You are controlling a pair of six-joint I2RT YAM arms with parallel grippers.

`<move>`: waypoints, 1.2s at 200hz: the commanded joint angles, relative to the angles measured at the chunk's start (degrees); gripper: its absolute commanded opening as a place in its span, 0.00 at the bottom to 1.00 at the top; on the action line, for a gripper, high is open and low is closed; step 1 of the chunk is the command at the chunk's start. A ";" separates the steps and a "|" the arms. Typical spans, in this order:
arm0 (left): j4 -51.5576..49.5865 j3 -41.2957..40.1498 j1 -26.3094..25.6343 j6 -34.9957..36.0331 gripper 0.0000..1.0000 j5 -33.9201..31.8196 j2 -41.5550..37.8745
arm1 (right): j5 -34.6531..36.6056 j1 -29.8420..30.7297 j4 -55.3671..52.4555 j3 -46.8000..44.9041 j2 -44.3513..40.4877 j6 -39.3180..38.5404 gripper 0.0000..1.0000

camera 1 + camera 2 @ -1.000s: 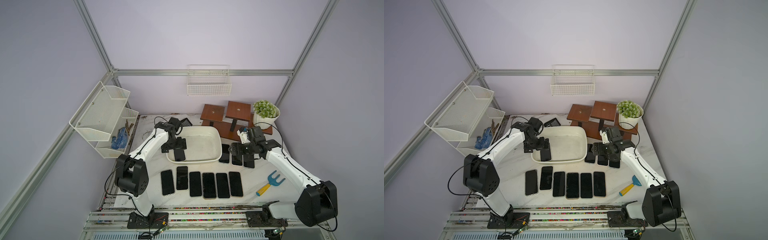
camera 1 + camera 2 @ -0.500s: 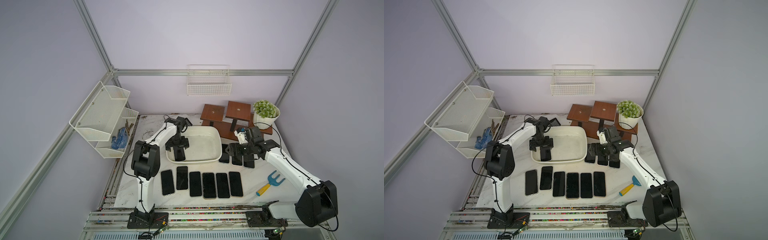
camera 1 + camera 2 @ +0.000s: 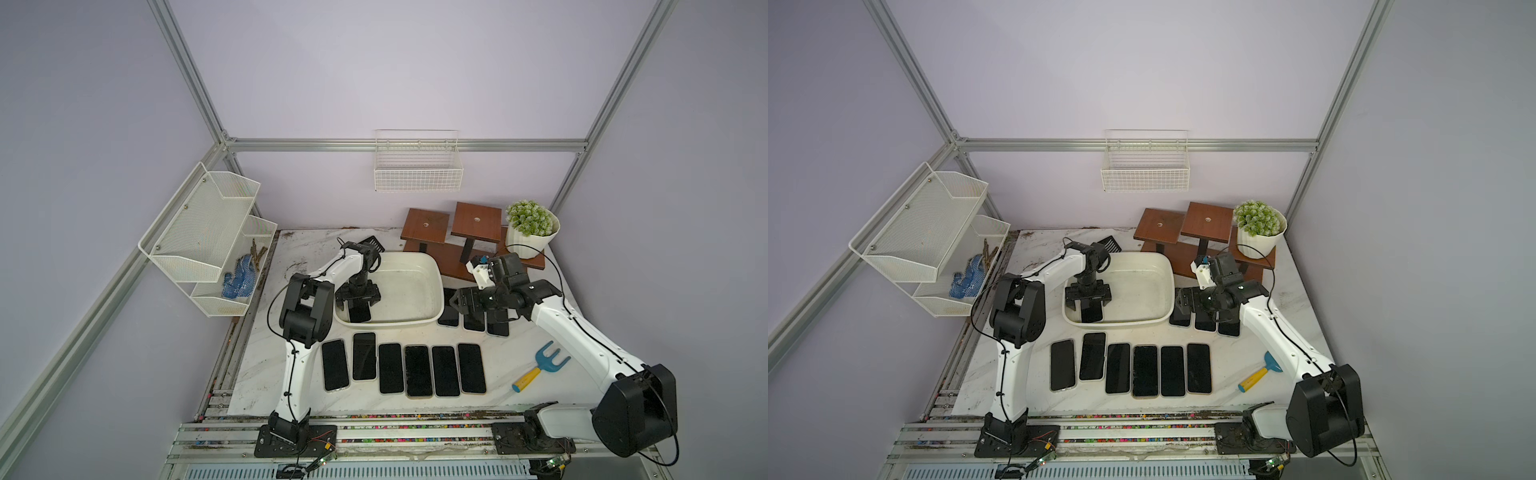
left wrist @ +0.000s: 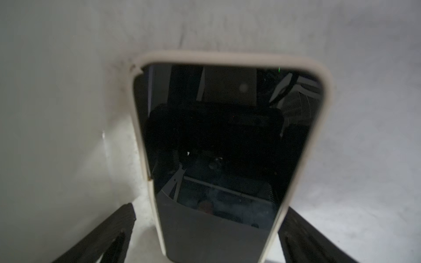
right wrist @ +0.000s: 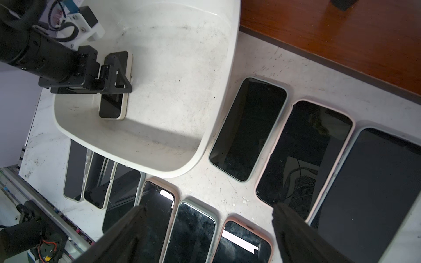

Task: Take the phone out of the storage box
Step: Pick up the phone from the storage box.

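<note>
The left hand hangs wide open and empty inside the storage box, straight above the 1 phone lying by the box's near wall. The right hand, open and empty too, hovers farther off over 3 phones beside the box. A row of 6 phones lines the counter.

In the left wrist view, the fingers straddle the phone's long sides, and its long axis runs straight ahead.

The right wrist view shows all 10 phones.
</note>
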 commanded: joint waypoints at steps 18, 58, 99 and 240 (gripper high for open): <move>1.46 1.40 -0.12 -1.00 1.00 -1.43 4.42 | -0.87 0.32 -3.24 2.86 -2.03 -3.33 0.92; 3.45 3.41 -0.53 1.63 1.00 1.43 7.93 | -1.14 0.32 -4.49 3.24 -3.16 -3.41 0.92; 4.37 9.95 -4.65 6.65 1.00 4.18 11.16 | -0.78 0.27 -5.25 3.24 -3.63 -2.70 0.92; 9.84 -0.45 -5.42 13.79 1.00 3.40 7.58 | -0.83 0.93 -3.60 5.06 -2.58 1.48 0.92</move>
